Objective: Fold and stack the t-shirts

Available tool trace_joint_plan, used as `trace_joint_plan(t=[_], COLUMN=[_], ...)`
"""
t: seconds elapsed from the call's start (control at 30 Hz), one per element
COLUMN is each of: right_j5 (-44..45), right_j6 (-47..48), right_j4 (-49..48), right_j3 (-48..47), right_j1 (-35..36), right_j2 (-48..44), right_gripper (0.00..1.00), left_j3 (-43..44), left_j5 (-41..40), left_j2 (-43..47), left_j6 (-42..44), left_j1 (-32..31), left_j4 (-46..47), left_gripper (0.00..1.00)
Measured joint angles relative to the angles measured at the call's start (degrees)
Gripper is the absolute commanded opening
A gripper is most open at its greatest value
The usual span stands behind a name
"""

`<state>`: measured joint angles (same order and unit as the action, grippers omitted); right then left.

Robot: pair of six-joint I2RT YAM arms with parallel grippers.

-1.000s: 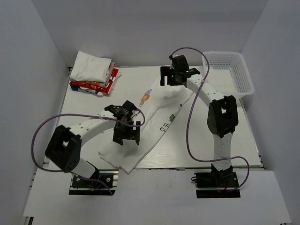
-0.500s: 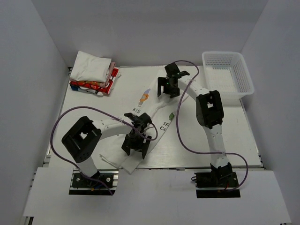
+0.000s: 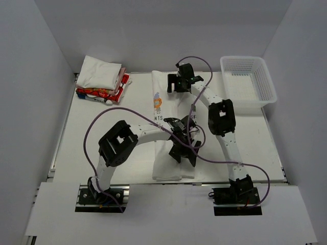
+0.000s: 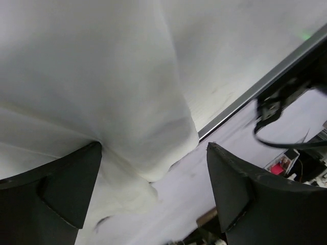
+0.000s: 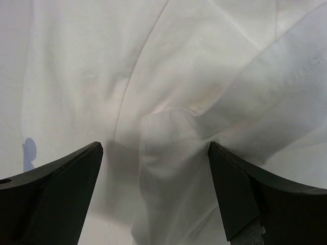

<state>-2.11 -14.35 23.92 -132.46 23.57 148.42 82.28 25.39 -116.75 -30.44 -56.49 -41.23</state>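
The left claw [image 3: 184,151] hangs wide open over the near half of a long white shirt [image 3: 166,166], at about 3 o'clock on that half, along the cloth's right-hand edge. In its wrist camera the two dark fingers [image 4: 56,189] stand far apart at the bottom corners, with nothing pinched between them. Below them lies a rounded, bunched corner of the white cloth. A crease runs right up to the finger on the left, though I cannot tell whether it touches. The metal edge of the table [image 3: 102,138] crosses that view slantwise toward 2 o'clock.

The right claw [image 3: 177,82] is at the far end of the same shirt, near 12 o'clock on the table, and is also spread wide with nothing in its grip. Its fingers [image 5: 53,191] frame rumpled white cloth with several soft folds and one small turned-over flap in the middle.

The shirt lies as a narrow strip down the middle of the table, running from 12 o'clock to 6 o'clock, its near end close to the front edge. A small orange and blue print and some dark letters show on the left side of its far half.

At about 10 o'clock sits a stack of folded shirts [image 3: 101,76], a white one on top and a red patterned one underneath. A white mesh basket [image 3: 269,87] stands at 2 o'clock, well apart from the strip.
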Motion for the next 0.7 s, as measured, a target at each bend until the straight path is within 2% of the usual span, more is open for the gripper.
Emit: trace_joint_plan(t=[0.03,0.23,0.33,0.4,0.5,0.63,0.7], right_j5=[0.0,-1.4,-2.4,-2.8,-2.9,-2.4,-2.9], right_j6=[0.4,4.5,5.9,5.9,4.8,0.3,-3.6], right_j4=[-0.9,-2.1,-2.1,-2.3,-7.8,-17.2,-21.3], right_j3=[0.2,0.8,6.5,14.3,30.6,53.3,66.3], right_j1=[-0.2,-1.5,-1.9,-2.0,-2.0,-1.5,-1.0], right_j2=[0.0,-1.1,-6.4,-14.1,-30.2,-55.1,-67.6], right_gripper=[0.9,0.9,0.9,0.9,0.9,0.9,0.9], left_j3=[0.9,0.8,-1.3,-4.5,-11.1,-24.6,-31.9], left_j5=[-0.1,-6.0,-11.0,-14.4,-17.4,-20.0,-20.5], left_j2=[-0.5,1.1,5.6,11.7,23.3,39.9,44.7], left_j6=[-0.1,-0.3,-0.2,-0.1,-1.4,-7.4,-11.8], left_j1=[-0.5,-2.9,-3.9,-4.5,-4.9,-5.3,-5.5], left_j4=[1.3,4.4,3.3,2.4,1.1,1.9,1.3], left_gripper=[0.99,0.99,0.99,0.99,0.99,0.99,0.99])
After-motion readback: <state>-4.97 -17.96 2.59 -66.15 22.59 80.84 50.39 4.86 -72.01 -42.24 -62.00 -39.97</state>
